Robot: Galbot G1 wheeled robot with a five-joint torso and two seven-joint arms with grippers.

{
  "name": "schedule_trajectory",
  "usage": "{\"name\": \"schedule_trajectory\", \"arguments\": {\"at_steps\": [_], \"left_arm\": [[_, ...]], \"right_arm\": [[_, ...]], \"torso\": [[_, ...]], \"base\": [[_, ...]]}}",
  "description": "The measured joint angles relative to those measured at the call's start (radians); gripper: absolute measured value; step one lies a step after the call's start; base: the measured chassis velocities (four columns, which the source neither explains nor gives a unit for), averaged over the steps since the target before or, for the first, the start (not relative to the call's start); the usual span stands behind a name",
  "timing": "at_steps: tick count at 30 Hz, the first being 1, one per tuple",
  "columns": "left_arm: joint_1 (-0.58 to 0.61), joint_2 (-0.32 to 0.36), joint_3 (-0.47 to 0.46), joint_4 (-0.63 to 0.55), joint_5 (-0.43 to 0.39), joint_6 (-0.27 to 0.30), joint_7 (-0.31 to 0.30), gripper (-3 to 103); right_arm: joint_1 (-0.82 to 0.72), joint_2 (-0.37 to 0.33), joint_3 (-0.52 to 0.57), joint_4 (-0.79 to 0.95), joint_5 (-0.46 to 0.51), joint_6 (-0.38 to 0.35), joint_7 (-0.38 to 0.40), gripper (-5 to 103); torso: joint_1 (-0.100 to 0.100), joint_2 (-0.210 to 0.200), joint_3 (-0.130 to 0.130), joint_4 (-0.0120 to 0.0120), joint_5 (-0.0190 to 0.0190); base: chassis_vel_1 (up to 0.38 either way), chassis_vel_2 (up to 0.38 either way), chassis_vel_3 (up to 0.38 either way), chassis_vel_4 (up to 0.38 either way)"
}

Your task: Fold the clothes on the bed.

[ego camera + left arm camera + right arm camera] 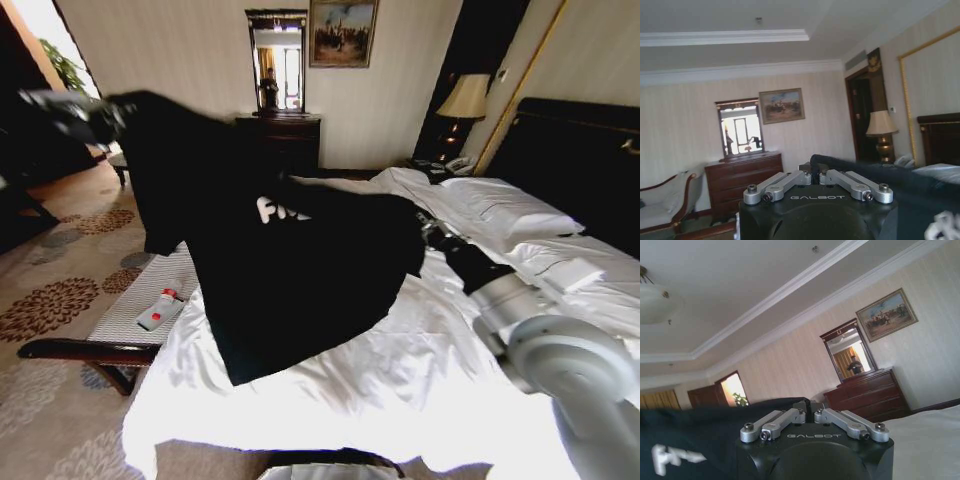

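The black T-shirt (280,280) hangs stretched in the air above the bed (400,380), its white lettering (275,210) facing me and its lower edge touching the white sheet. My left gripper (105,118) holds one end high at the far left, past the bed's edge. My right gripper (425,232) holds the other end lower, over the middle of the bed. In the left wrist view the gripper (815,176) is shut on dark cloth (890,182). In the right wrist view the gripper (810,413) is shut on the shirt (700,435).
A pale striped bench (125,320) stands to the left of the bed with a small white-and-red bottle (160,310) on it. A dark dresser (285,140) with a mirror stands at the far wall. Pillows (500,205), a lamp (465,97) and the dark headboard (580,160) are on the right.
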Motion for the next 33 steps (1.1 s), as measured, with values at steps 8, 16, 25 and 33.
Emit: {"name": "schedule_trajectory", "arguments": {"at_steps": [8,16,25,33], "left_arm": [[0.003,0.027,0.007,0.102,0.020,-0.035,0.031,2],[-0.002,0.012,-0.063,-0.014,-0.044,-0.019,0.020,2],[0.000,-0.013,-0.210,-0.128,-0.178,0.015,-0.030,2],[-0.030,0.067,-0.332,-0.129,-0.313,0.049,-0.064,2]], "right_arm": [[0.131,-0.047,-0.061,-0.106,-0.031,0.016,-0.057,3],[0.044,-0.042,0.017,0.044,-0.007,0.019,-0.044,3],[-0.136,-0.008,0.184,0.102,-0.018,0.022,-0.019,3],[-0.143,-0.041,0.284,0.102,0.014,0.015,0.002,3]], "torso": [[0.000,0.000,0.000,0.0000,-0.0001],[0.000,0.000,0.000,-0.0008,0.0006],[0.000,0.000,0.000,-0.0005,0.0006],[0.000,0.000,0.000,0.0000,0.0003]], "base": [[0.000,0.000,0.000,0.000],[0.000,0.000,0.000,0.000],[0.000,0.000,0.000,0.000],[0.000,0.000,0.000,0.000]]}}
